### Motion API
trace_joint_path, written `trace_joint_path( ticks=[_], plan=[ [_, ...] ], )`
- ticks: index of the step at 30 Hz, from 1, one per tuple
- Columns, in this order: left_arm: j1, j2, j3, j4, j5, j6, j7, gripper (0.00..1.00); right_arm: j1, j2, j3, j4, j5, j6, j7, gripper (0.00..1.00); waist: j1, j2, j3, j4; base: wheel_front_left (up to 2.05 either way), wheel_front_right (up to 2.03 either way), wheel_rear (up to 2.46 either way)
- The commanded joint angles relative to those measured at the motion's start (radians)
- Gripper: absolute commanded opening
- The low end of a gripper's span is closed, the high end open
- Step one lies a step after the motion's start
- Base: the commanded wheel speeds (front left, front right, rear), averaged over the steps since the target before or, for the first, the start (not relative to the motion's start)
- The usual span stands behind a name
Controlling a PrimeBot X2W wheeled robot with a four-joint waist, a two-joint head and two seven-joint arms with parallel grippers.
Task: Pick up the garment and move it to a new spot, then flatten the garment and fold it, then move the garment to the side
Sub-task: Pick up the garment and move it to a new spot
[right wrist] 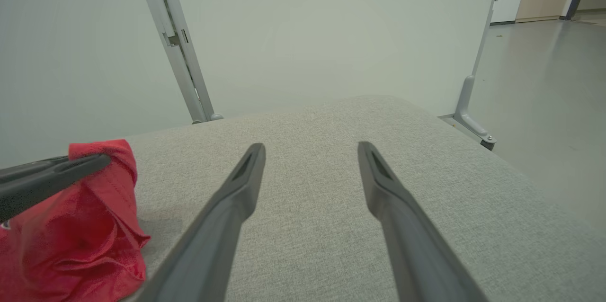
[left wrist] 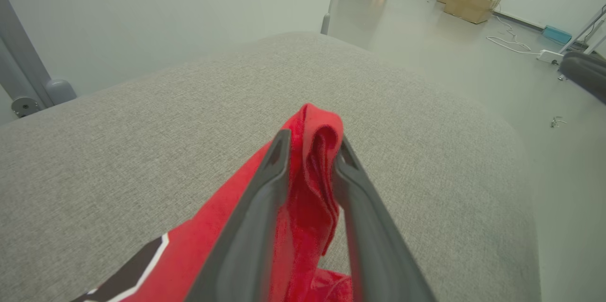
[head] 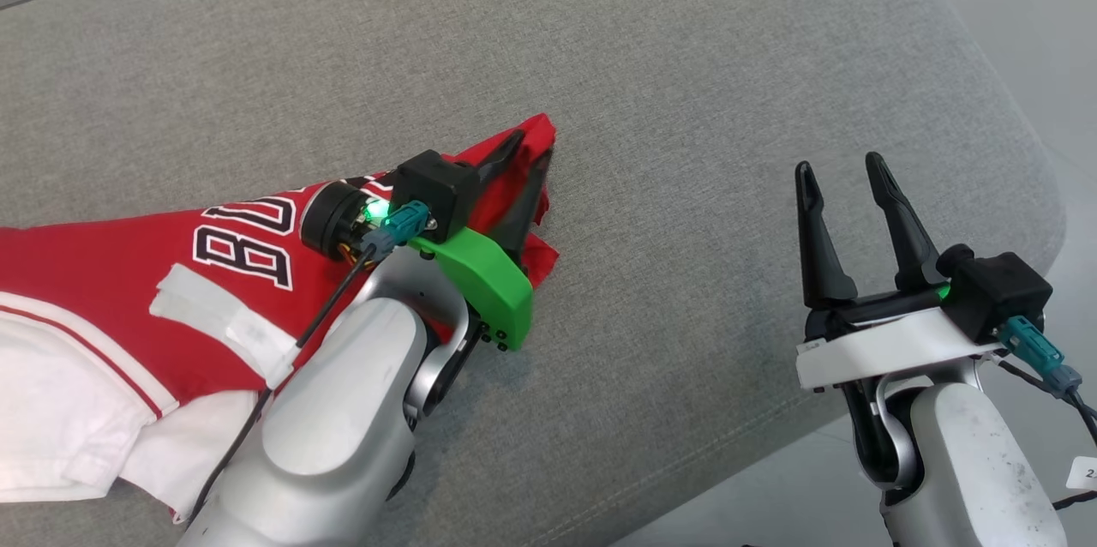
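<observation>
Left gripper [head: 533, 146]: clamped on a bunched red corner of the garment [head: 111, 264]. In the left wrist view several folds of cloth are seen pinched between the two fingers, with the edge poking out past the tips. Right gripper [head: 840, 165]: fingers spread, nothing held, moving over the right part of the grey cushion [head: 686, 101], well apart from the cloth.

Garment location: left part of the cushion. The held corner is drawn toward the middle; the bulk is spread out to the left and runs past the frame edge.

Progress, as judged: step one (pick up, relocate) is under way. A grasp is made, but most of the cloth is resting on the cushion. Flattening, folding and the move aside are not yet done.

Garment look: red jersey, black lettering outlined in white, white section with a red stripe underneath. Layers are overlapped and creased, not laid flat.
</observation>
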Motion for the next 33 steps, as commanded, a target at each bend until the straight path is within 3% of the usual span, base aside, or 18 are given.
trace_joint_path(
  ticks=[1, 7, 21, 33],
  plan=[
    [-0.015, -0.006, -0.004, 0.01, 0.002, -0.008, -0.019, 1.0, -0.007, 0.001, -0.004, 0.006, -0.003, 0.0, -0.009, 1.0, 0.0, -0.0001, -0.009, 0.018, 0.0, 0.0, 0.0],
    [0.008, -0.009, 0.016, 0.017, -0.015, -0.003, -0.098, 1.0, -0.003, 0.0, -0.017, 0.018, -0.031, 0.0, -0.008, 1.0, 0.0, -0.0001, -0.066, 0.099, 0.0, 0.0, 0.0],
    [0.167, 0.158, 0.27, -0.039, -0.096, 0.149, -0.238, 1.0, 0.05, -0.008, -0.044, -0.018, -0.086, 0.0, 0.054, 1.0, 0.0, -0.0001, -0.177, 0.3, 0.0, 0.0, 0.0],
    [0.376, 0.274, 0.417, -0.215, -0.125, 0.203, -0.261, 1.0, 0.093, -0.025, -0.046, -0.029, -0.086, 0.0, 0.082, 1.0, 0.0, -0.0001, -0.224, 0.367, 0.0, 0.0, 0.0]
  ],
)
